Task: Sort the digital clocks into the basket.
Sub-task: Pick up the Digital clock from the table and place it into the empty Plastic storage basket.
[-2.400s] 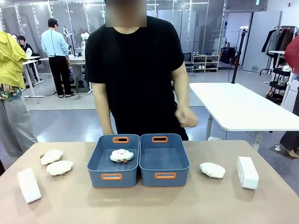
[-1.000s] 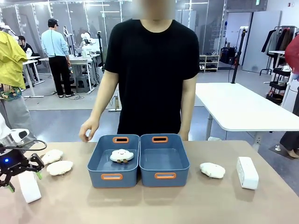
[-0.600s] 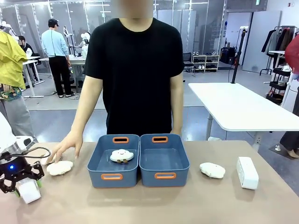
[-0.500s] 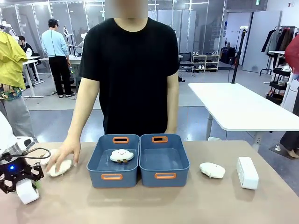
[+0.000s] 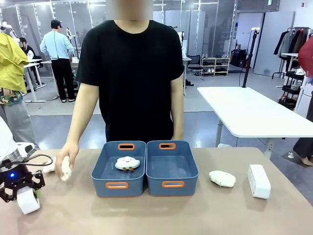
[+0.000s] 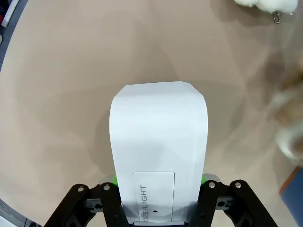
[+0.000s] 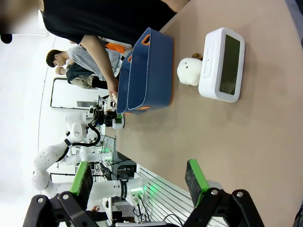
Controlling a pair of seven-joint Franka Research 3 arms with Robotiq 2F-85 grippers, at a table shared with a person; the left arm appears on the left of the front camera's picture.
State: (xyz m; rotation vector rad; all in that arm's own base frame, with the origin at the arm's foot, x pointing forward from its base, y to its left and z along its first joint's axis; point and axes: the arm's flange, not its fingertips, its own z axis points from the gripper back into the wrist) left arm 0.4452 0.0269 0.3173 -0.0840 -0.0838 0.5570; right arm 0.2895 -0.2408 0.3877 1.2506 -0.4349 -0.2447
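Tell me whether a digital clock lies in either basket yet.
No, one digital clock is gripped by the left gripper well left of the baskets, and the other digital clock lies to their right.

My end effector [image 7: 139,184] hangs over the bare tan counter [image 7: 246,142] with its green pads [image 7: 194,176] spread wide and nothing between them. The view is rolled, so everyone stands sideways. Ahead of me a white digital clock [image 7: 221,65] rests on the counter, its dark screen turned my way. A fluffy white cloud toy [image 7: 189,71] sits just beside it, between the clock and two blue-grey baskets [image 7: 149,75] set side by side, orange handle slots showing. A person in a black shirt [image 7: 109,16] stands behind them. Past the baskets, the other white arm [image 7: 75,135] is bent low over the counter.
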